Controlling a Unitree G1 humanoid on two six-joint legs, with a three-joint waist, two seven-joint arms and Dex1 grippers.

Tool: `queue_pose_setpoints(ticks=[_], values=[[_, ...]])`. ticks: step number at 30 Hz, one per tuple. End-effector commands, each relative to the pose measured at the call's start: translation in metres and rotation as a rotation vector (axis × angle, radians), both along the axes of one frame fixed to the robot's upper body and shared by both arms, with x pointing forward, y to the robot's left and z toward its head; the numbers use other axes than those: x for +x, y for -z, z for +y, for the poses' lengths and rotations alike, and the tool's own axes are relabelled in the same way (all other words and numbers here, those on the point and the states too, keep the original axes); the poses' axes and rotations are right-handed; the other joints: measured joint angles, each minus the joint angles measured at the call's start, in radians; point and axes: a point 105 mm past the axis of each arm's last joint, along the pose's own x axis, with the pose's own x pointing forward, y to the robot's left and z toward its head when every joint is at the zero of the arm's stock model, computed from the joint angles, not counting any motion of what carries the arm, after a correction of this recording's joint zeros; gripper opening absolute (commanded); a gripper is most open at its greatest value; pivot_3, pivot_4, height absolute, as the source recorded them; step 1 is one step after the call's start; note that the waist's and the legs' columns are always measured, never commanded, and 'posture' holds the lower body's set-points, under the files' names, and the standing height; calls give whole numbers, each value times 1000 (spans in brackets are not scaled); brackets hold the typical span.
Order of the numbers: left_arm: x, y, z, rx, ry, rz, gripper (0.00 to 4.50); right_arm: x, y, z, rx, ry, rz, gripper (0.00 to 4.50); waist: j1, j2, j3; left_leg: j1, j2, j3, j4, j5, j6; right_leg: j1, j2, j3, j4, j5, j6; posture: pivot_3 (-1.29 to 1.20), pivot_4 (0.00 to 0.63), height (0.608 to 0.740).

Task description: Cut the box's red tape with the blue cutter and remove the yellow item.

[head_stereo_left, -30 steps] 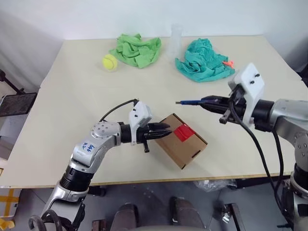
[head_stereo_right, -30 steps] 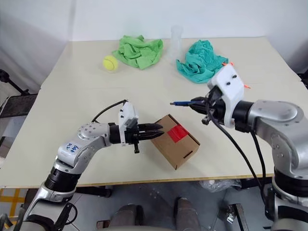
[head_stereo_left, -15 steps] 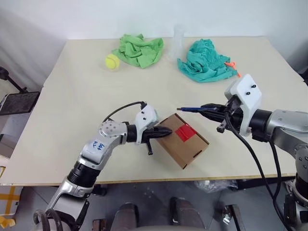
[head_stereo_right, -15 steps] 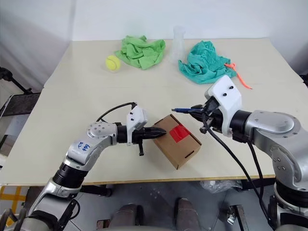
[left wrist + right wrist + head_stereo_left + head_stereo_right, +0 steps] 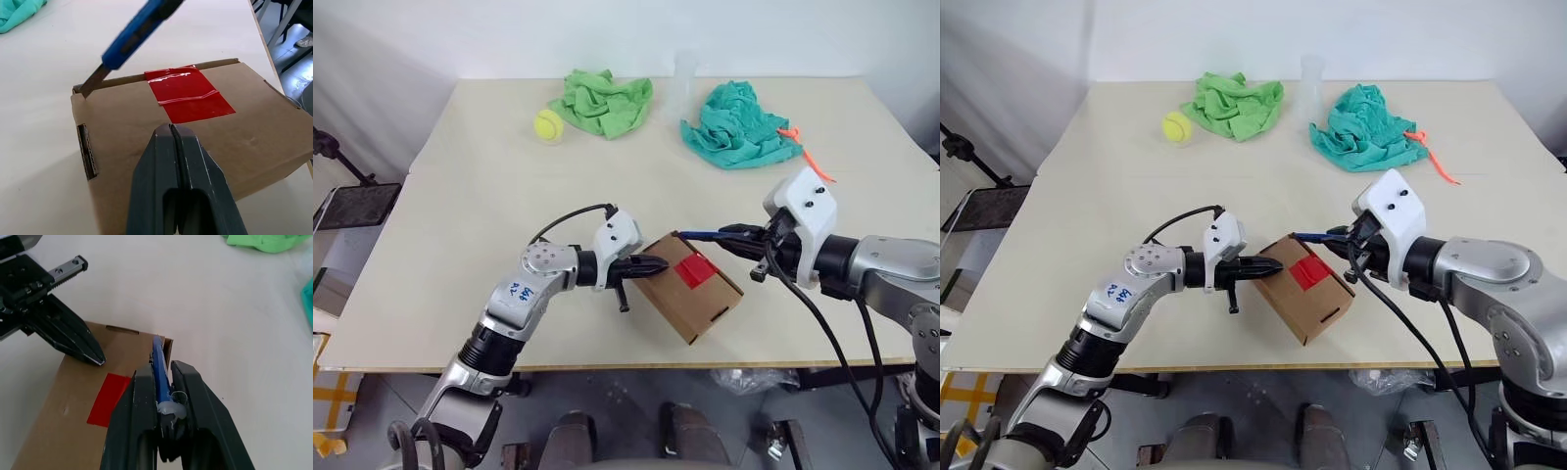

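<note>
Centrally on a pale beige table (image 5: 460,215) sits a small brown cardboard box (image 5: 690,294) near the front edge, turned at an angle, with a bright red square of tape (image 5: 694,269) across the seam on its top face. From the robot's left, the left gripper (image 5: 658,264) reaches in roughly level, its two black fingers pressed together with nothing between them. Their tips rest on the box's top, near the corner closest to that arm, a little short of the red tape.

From the robot's right, the right gripper (image 5: 1334,235) holds a slim blue pen-like cutter (image 5: 703,235), its fingers narrowed onto the cutter's rear part. The cutter points toward the left arm, and its dark tip touches the far top edge of the box at the corner, to one side of the red tape and not on it. The tape looks whole and the flaps lie closed.

At the far side of the table lie a crumpled bright green cloth (image 5: 607,98), a yellow-green tennis ball (image 5: 548,123) just beside it, a crumpled teal cloth (image 5: 739,125), a clear plastic cup (image 5: 683,78) between the two cloths, and a thin orange strip (image 5: 808,157) at the teal cloth's edge.
</note>
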Motion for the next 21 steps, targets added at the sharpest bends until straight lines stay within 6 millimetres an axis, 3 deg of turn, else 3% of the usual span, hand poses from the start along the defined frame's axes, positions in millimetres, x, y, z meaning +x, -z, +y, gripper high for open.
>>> queue_pose_setpoints(ticks=[1, 14, 21], values=[[-1, -8, -4, -8, 22, -32, 18, -4, -8, -5, -19, 20, -45, 163, 0, 0, 0, 0, 0, 0, 0, 0, 0, 0, 0, 0, 0, 0, 0, 0, 150, 740], [-1, -9, -7, -13, 34, -36, 18, -4, -19, -13, 6, 52, -82, 163, 0, 0, 0, 0, 0, -1, 1, 0, 0, 1, 0, 0, 0, 0, 0, 0, 150, 740], [-2, -9, -9, -16, 41, -35, 18, -6, -15, -14, 5, 53, -63, 163, 0, 0, 0, 0, 0, -1, 1, 0, 1, 1, 0, 0, 0, 0, 0, 0, 150, 740]])
